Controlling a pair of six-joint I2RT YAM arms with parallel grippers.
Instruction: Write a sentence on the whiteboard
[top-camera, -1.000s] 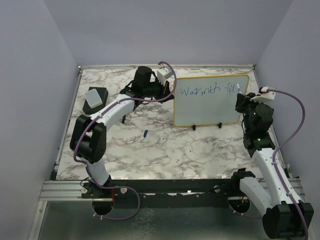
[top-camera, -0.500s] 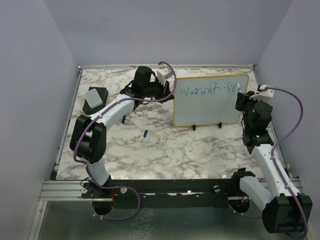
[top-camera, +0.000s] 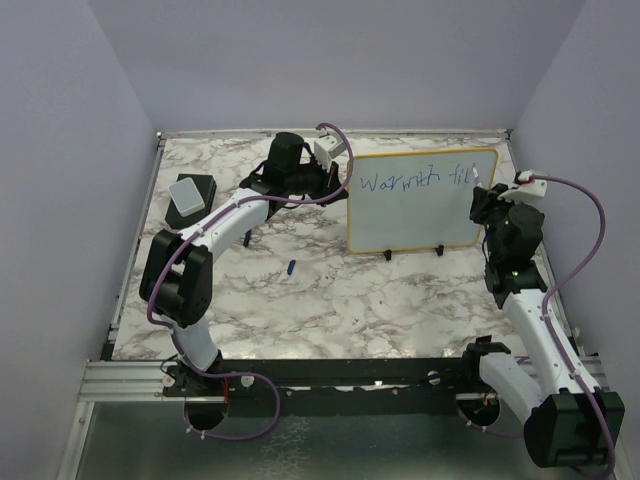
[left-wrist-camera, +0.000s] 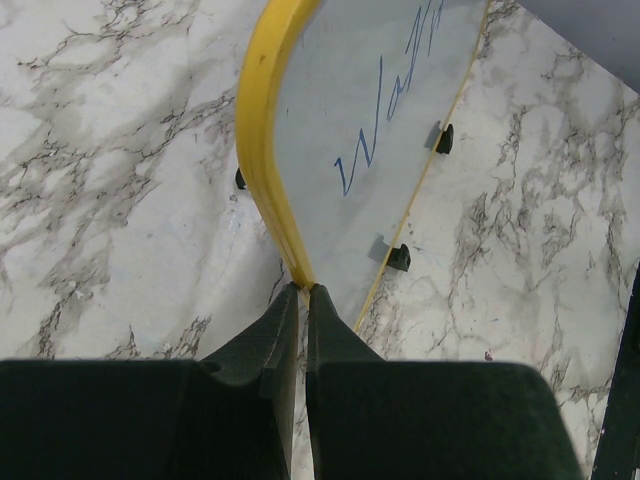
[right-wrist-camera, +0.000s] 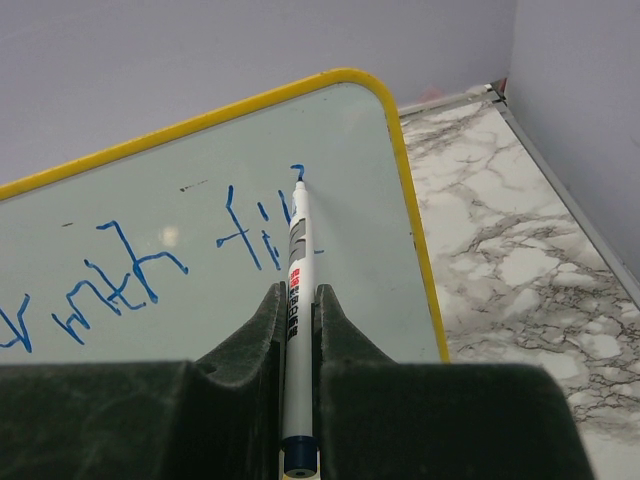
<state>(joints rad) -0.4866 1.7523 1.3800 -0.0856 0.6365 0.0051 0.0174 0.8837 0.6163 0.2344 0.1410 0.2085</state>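
Upright white rectangular whiteboard (top-camera: 420, 215) with yellow frame. Right gripper (right-wrist-camera: 297, 296) clamps a slim white marker (right-wrist-camera: 298, 235) pointing straight ahead, tip touching the board's upper right, ending the blue handwritten sentence (right-wrist-camera: 236, 237). Left gripper (left-wrist-camera: 303, 293) pinches the board's left edge.

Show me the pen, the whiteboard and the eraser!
pen (right-wrist-camera: 297, 240): right wrist view, on its white barrel.
whiteboard (top-camera: 420, 215): top view, on its white face.
eraser (top-camera: 188, 192): top view, on its grey top.

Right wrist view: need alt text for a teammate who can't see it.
The right gripper clamps a white marker pen, its tip at the end of blue handwriting, roughly "rmth fil", on the yellow-framed whiteboard. Marbled tabletop lies to the right.
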